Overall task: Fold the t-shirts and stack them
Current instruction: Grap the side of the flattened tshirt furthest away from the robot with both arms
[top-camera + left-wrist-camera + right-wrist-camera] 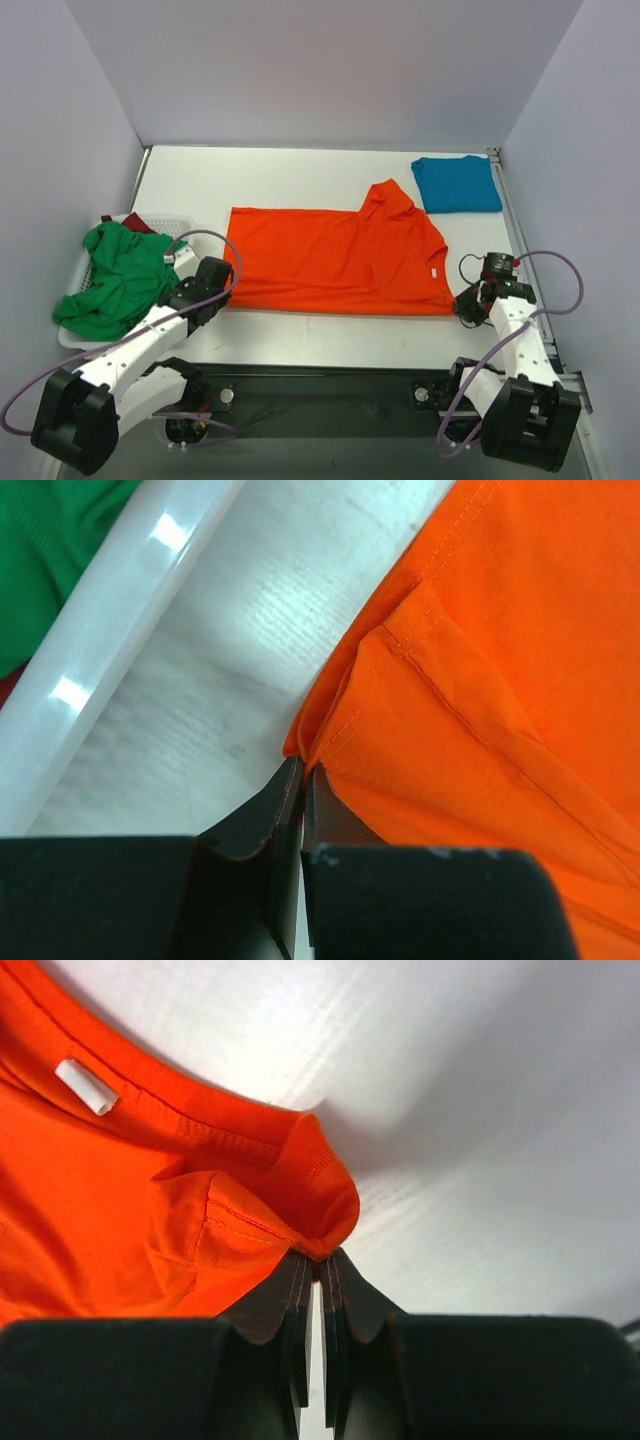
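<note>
An orange-red t-shirt (pixel 335 260) lies spread across the middle of the table, folded lengthwise, one sleeve sticking up at the back. My left gripper (pixel 222 292) is shut on its near left corner (pixel 320 742). My right gripper (pixel 466 305) is shut on its near right corner by the collar (pixel 315 1205). A teal blue t-shirt (pixel 456 184) lies folded at the back right. A green t-shirt (pixel 118 278) is heaped in the white basket (pixel 165 219) on the left, with a dark red t-shirt (pixel 138 223) showing beneath it.
The basket's white rim (pixel 110 630) runs close to the left of my left gripper. The enclosure's grey walls stand on the left, back and right. A metal rail (pixel 520 240) runs along the table's right edge.
</note>
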`<act>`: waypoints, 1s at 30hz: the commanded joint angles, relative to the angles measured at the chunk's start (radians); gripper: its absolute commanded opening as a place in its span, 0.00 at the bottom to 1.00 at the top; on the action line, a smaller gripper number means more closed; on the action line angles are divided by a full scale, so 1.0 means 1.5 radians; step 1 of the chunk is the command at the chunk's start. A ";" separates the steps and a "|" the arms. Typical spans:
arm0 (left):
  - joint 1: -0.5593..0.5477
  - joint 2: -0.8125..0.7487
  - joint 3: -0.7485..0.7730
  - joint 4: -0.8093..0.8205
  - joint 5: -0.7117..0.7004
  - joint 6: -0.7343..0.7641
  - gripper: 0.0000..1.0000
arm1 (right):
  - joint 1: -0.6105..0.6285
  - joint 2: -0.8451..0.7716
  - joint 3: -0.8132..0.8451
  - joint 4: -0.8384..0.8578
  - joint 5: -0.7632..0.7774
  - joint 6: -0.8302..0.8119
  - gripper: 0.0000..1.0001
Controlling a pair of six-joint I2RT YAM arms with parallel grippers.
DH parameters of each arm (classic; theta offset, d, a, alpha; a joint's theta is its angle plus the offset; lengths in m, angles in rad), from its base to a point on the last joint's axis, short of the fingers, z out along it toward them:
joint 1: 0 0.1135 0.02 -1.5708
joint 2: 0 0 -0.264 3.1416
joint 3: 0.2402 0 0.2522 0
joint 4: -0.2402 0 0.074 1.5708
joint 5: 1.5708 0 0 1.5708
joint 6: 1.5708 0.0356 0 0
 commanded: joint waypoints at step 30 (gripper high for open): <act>-0.009 0.140 0.310 0.009 -0.039 0.105 0.55 | 0.213 0.187 0.365 -0.008 0.059 -0.045 0.64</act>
